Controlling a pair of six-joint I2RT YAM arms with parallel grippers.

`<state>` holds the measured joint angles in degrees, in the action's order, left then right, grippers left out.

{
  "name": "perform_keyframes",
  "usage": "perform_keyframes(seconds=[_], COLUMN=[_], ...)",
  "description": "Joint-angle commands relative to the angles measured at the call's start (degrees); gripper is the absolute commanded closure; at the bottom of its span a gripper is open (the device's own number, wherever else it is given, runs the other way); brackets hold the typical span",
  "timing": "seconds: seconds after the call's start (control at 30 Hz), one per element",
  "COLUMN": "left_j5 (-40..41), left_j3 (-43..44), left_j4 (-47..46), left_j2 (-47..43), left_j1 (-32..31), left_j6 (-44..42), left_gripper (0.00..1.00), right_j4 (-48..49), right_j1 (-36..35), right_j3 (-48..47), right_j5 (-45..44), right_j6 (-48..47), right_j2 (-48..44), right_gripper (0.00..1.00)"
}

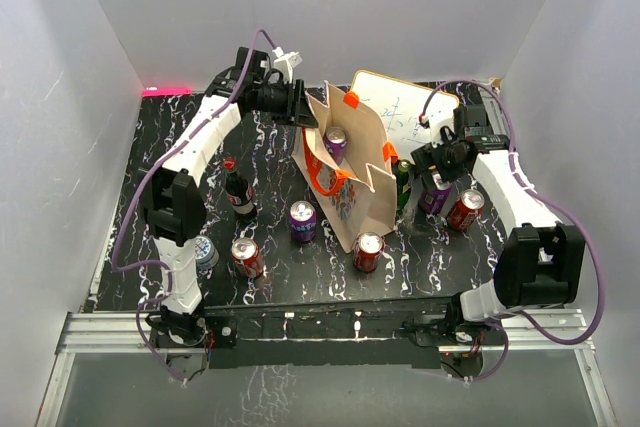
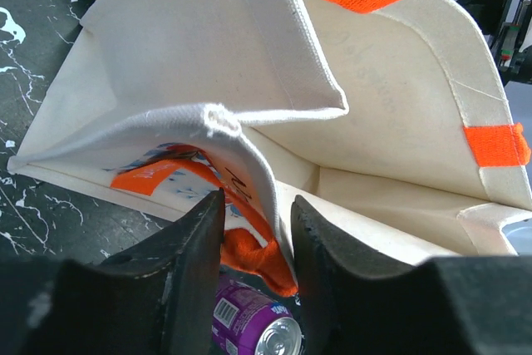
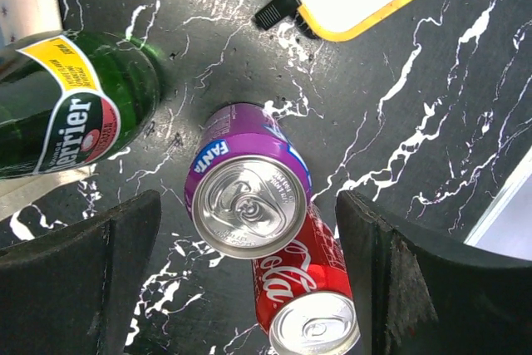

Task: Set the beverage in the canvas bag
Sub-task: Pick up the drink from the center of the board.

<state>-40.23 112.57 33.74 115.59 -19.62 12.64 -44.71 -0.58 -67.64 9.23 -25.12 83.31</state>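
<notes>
The beige canvas bag (image 1: 350, 182) stands open mid-table, with orange handles and a floral print. A purple can (image 1: 336, 142) shows inside its mouth. My left gripper (image 1: 303, 110) is at the bag's far-left rim. In the left wrist view the rim (image 2: 249, 151) and an orange handle (image 2: 249, 251) lie between the half-closed fingers of the left gripper (image 2: 258, 205); the cloth touches one finger, and a gap remains at the other. My right gripper (image 1: 437, 162) hangs open above a purple Fanta can (image 3: 248, 197) and a red Coca-Cola can (image 3: 307, 297), with one finger on each side and neither touching.
A green Perrier bottle (image 3: 75, 106) stands between the bag and the right gripper. A whiteboard (image 1: 400, 107) lies at the back right. In front of the bag stand a cola bottle (image 1: 238, 192), a purple can (image 1: 302, 220), two red cans (image 1: 247, 257) (image 1: 368, 251) and a pale can (image 1: 205, 252).
</notes>
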Motion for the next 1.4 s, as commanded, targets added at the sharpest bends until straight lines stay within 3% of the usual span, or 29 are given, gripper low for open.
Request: perform_keyframes(seconds=[0.0,0.3,0.57,0.87,1.07,1.27,1.37], left_j5=[1.1,2.1,2.9,3.4,4.2,6.0,6.6], left_j3=[-1.3,-1.0,-1.3,-1.6,-1.7,-1.3,-1.4], left_j4=[0.7,0.4,0.7,0.5,1.0,2.5,2.8], left_j2=[-2.8,-3.1,-3.3,-3.8,-4.0,-4.0,-4.1], left_j1=[-0.6,-1.3,-1.5,-1.7,-1.7,-1.7,-1.7], left_j6=[-0.5,-1.1,-1.3,-2.2,-2.4,-3.5,-4.2], left_gripper=[0.68,0.88,0.94,0.94,0.94,0.99,1.00], right_j4=[3.4,3.5,3.9,4.3,2.1,-6.5,-9.2], right_j1=[0.3,0.3,2.1,2.4,2.5,2.5,2.5], right_j3=[1.2,2.5,2.4,2.0,-0.6,-12.7,-18.8], right_j5=[-2.6,-0.1,1.1,1.8,3.7,6.0,6.0], right_j6=[0.4,0.4,1.0,1.8,2.8,3.4,4.4], right_j2=[-0.5,1.9,4.1,4.9,3.2,2.8,2.5], right_gripper=[0.11,0.13,0.24,0.34,0.61,0.89,0.92])
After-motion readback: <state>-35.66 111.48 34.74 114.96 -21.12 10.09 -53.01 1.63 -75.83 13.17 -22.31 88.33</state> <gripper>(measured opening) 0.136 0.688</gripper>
